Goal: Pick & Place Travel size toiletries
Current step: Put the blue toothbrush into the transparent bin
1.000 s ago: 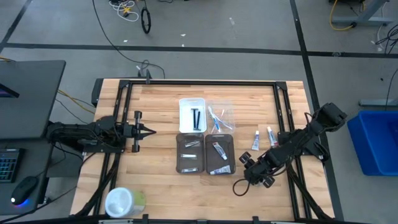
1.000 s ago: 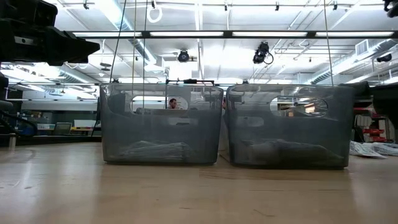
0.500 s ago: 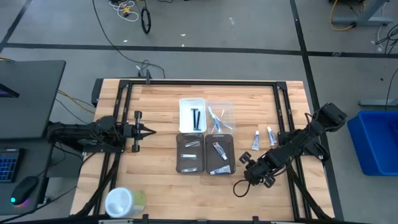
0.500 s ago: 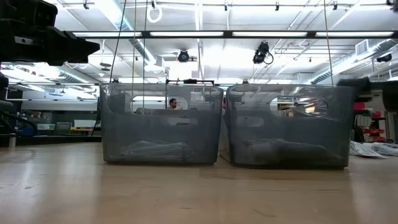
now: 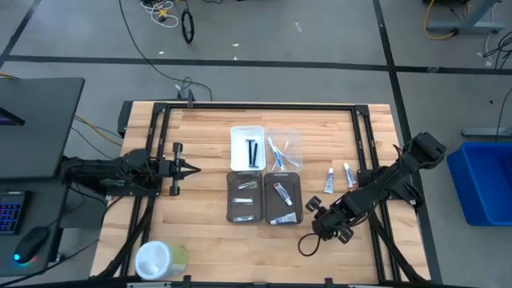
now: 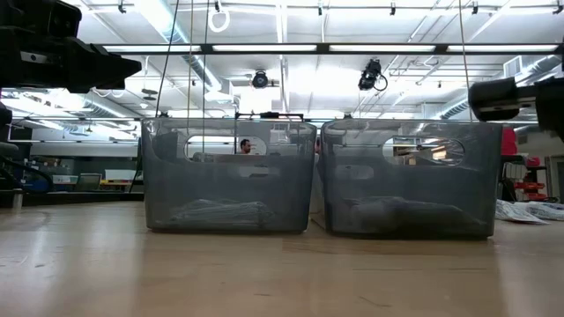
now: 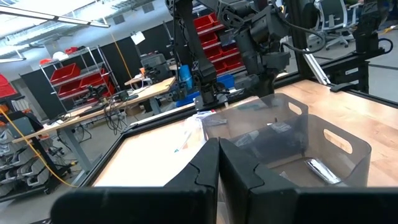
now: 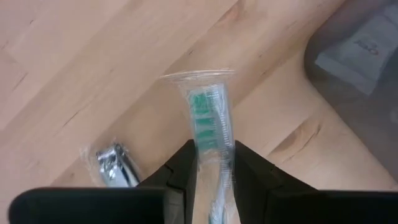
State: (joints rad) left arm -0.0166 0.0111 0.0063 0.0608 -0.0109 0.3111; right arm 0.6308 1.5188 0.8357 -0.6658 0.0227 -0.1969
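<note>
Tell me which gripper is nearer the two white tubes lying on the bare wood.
Right. The right gripper sits just beside the white tubes; the left gripper waits across the trays, far off.

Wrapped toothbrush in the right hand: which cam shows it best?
Right wrist view: the wrapped toothbrush, green bristles in clear wrap, sits between the right hand fingers. High view shows only that hand beside the grey trays, the brush too small to tell. Low and left wrist views don't show it.

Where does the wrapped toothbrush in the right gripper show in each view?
High: hidden under the right gripper, beside the right-hand grey tray.
Low: not in it.
Left wrist: not discernible.
Right wrist: centre, toothbrush between the fingers.
Shared landmark: that grey tray.
</note>
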